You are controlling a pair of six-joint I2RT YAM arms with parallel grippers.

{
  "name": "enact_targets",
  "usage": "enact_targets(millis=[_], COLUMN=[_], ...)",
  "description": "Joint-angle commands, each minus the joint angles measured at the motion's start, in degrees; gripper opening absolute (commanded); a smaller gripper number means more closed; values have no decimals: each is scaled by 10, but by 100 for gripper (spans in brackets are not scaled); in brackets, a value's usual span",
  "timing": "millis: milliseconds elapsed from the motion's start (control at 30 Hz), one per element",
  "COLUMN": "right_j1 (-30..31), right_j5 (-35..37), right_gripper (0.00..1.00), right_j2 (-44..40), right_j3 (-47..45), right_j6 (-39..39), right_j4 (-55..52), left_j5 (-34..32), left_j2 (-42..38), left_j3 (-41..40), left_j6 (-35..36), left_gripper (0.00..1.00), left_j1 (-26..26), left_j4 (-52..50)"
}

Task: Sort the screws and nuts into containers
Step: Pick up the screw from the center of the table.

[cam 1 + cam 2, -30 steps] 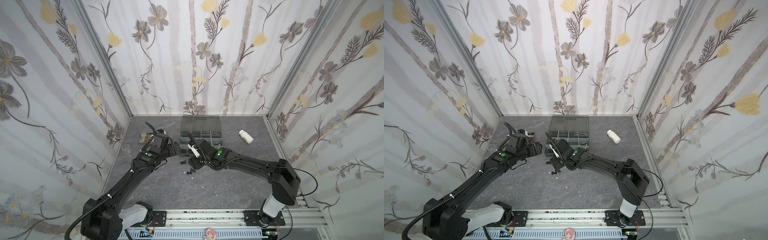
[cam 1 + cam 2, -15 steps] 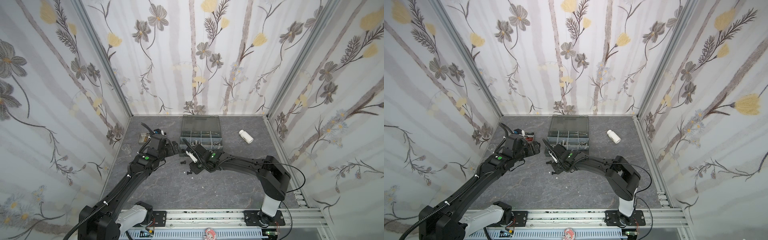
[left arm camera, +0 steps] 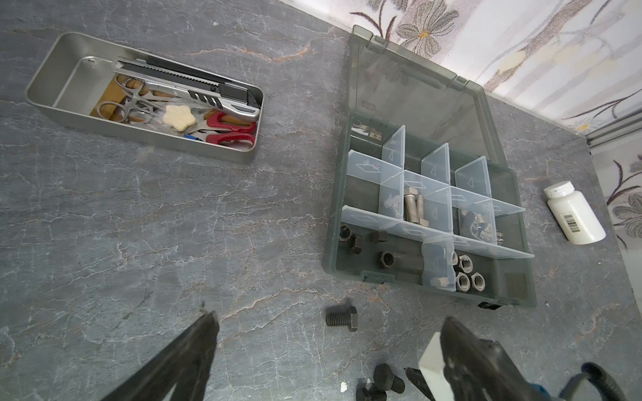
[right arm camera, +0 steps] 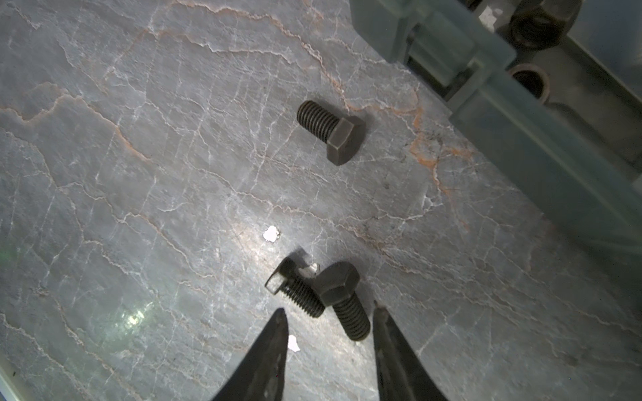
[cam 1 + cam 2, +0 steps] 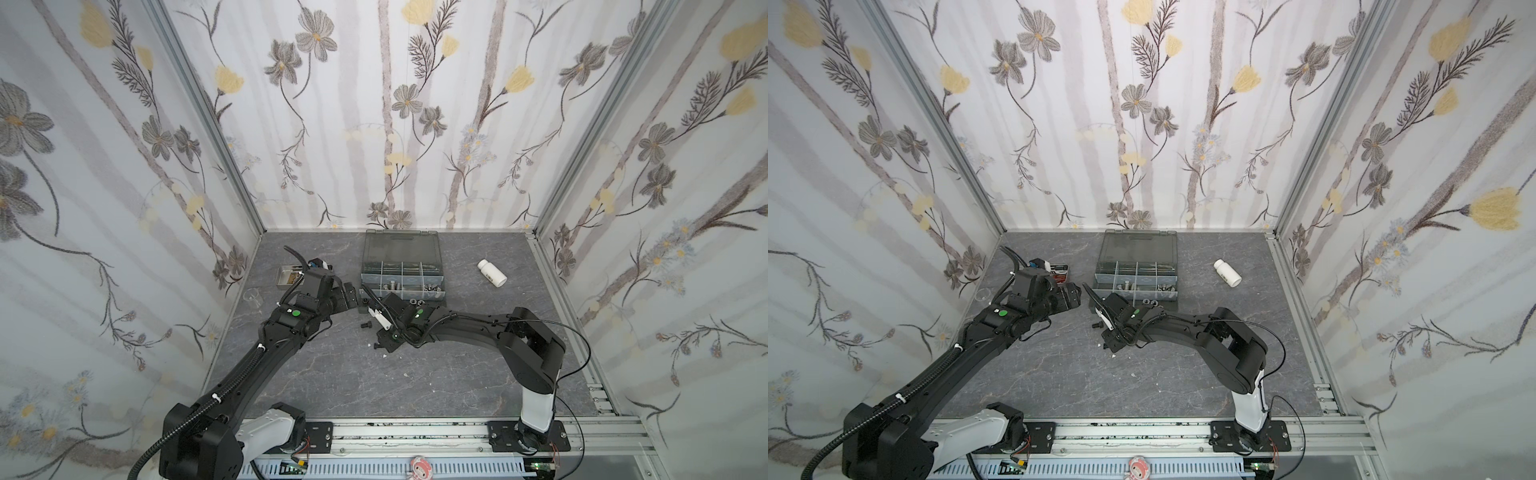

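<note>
Bench [image 5: 415,374]: grey, marbled, walled on three sides.
Organizer box [image 3: 331,250]: far centre of the bench, with its Lid [image 3: 417,97] open and raised on the far side.
Black hex nuts [image 3: 357,243]: in the box's near-left compartment.
Silver nuts [image 3: 465,274]: in the near compartment just right of that one, past one divider.
Silver hex bolts [image 3: 413,208]: two, side by side in a middle-row compartment.
Silver pieces [image 3: 479,225]: in a middle-row compartment further right; too tangled to name.
Two black bolts [image 4: 342,298]: hex-headed, flat on the bench on the near side of the box's left corner. The shank end of one touches the head of the other.
Lone black bolt [image 4: 330,132]: flat on the bench, apart from the pair, between it and the box front.
Right gripper [image 4: 329,310]: low over the pair, jaws partly apart. Its tips straddle the shanks, with no contact that I can make out.
Left gripper [image 5: 351,296]: jaws spread wide, holding nothing, just left of the box's near-left corner.
Steel tray [image 3: 146,142]: far left; holds a cutter, red-handled scissors and forceps.
White bottle [image 3: 573,215]: on its side, right of the box.
</note>
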Motion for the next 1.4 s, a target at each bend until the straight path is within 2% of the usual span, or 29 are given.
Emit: enact_targets(millis=[0, 133, 733, 1367], right_j1=[0, -3, -13, -15], right_j5=[-7, -7, -9, -4], right_gripper=[40, 36, 33, 19], right_j2=[9, 21, 53, 55], right_j3=[6, 12, 26, 35], right_j6=[-10, -12, -15, -15], right_j4=[12, 12, 12, -1], left_j5=[-1, 3, 19, 29], left_j2=[5, 9, 19, 23], left_j3=[5, 5, 8, 12], left_j6=[-6, -7, -8, -8], left_gripper=[100, 100, 100, 100], left_j1=[3, 6, 14, 18], left_j4=[11, 11, 15, 15])
